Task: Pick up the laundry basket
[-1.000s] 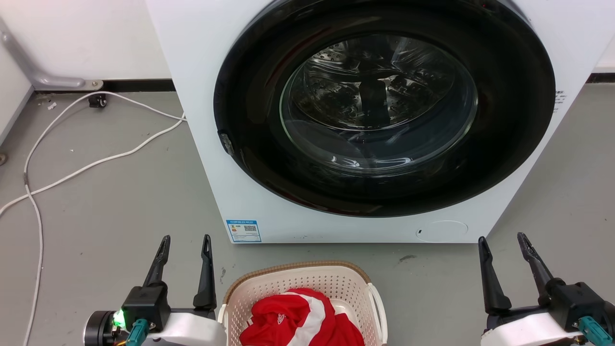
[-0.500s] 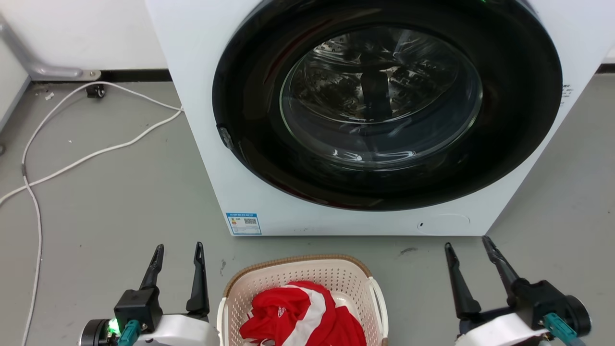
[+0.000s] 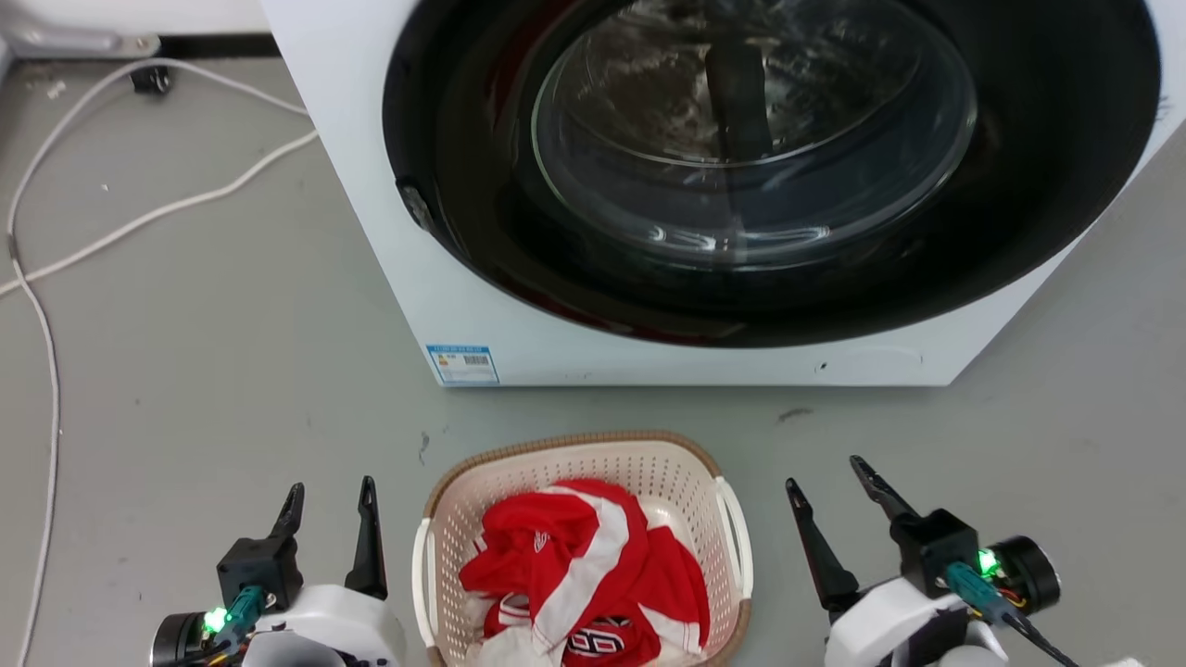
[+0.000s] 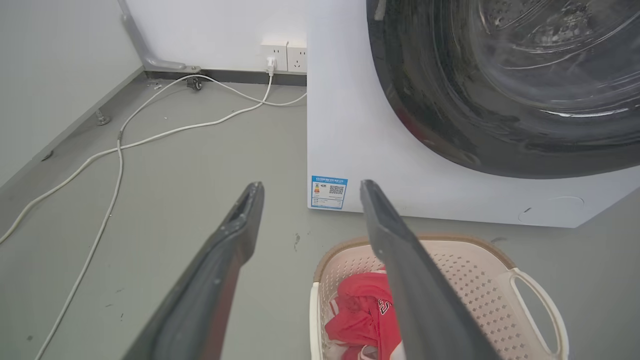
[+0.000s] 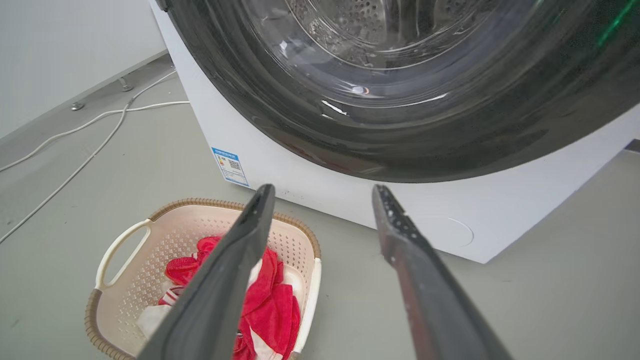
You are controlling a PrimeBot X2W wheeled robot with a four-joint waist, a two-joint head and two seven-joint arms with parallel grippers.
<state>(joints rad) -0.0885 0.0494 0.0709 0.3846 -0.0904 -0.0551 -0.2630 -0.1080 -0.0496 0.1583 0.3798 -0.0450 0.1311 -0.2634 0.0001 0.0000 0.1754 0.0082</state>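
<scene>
There, at the far left, a white cable trailed over the grey floor. Nearer the robot, the left gripper hovered just left of the laundry basket, its fingers spread with nothing between them. The basket stood on the floor in front of the washing machine, holding a red and white shirt, and to its right the right gripper was likewise spread wide and empty.
</scene>
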